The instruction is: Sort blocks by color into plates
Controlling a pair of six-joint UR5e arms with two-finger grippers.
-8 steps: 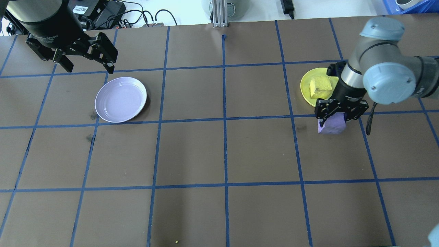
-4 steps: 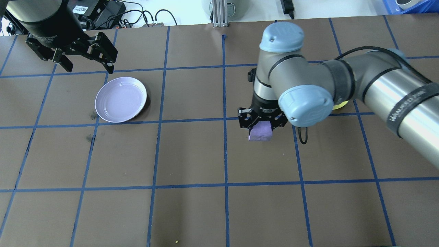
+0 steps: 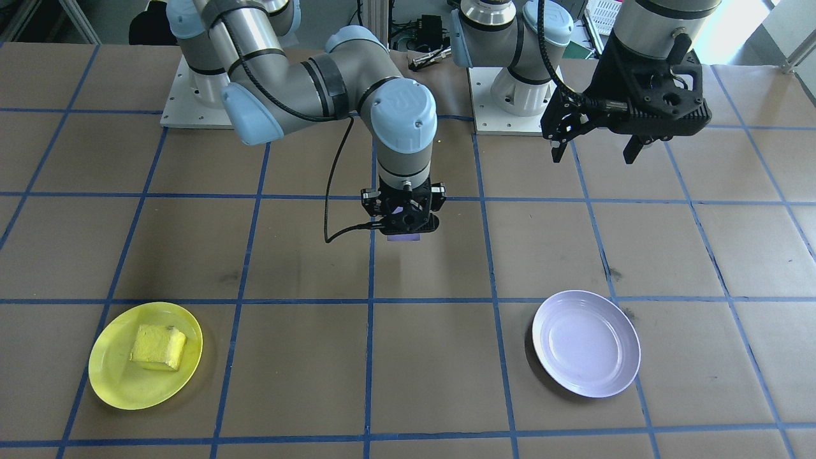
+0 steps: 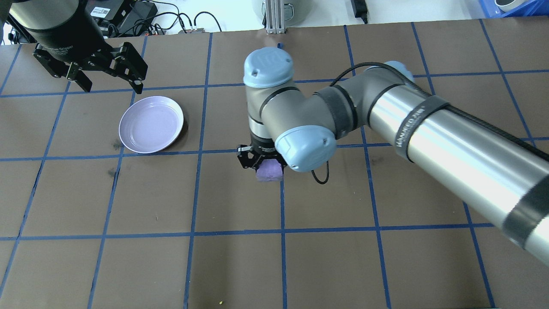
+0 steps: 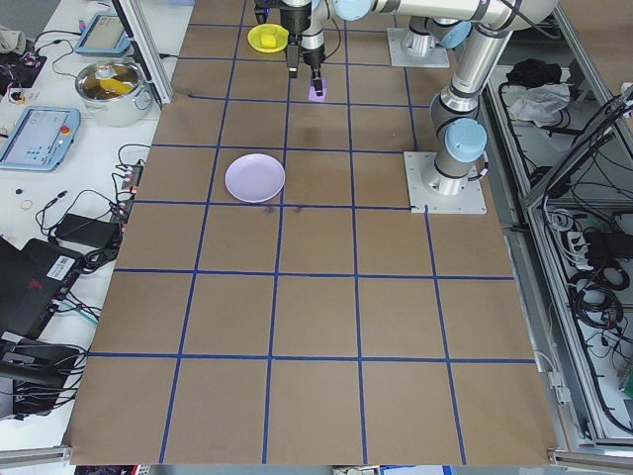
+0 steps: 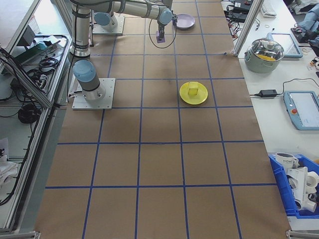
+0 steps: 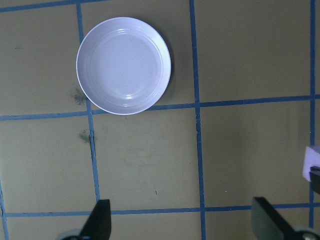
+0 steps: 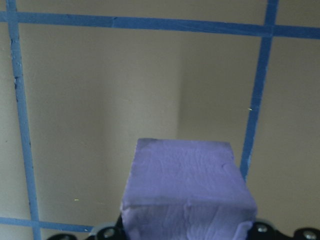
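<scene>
The purple block point(image 8: 187, 192) looks matt and foam-like, the lavender plate point(image 7: 123, 65) smooth, glossy plastic.

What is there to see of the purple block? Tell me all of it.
The purple block is a small matte cube, foam-like, with a slightly rough, creased surface. It hangs between the fingers of the right gripper, which is shut on its upper part, so the lower part shows below. It is held above the brown table near the middle, over a blue tape line, between the lavender plate and the yellow plate. Only the gripper touches it.
</scene>
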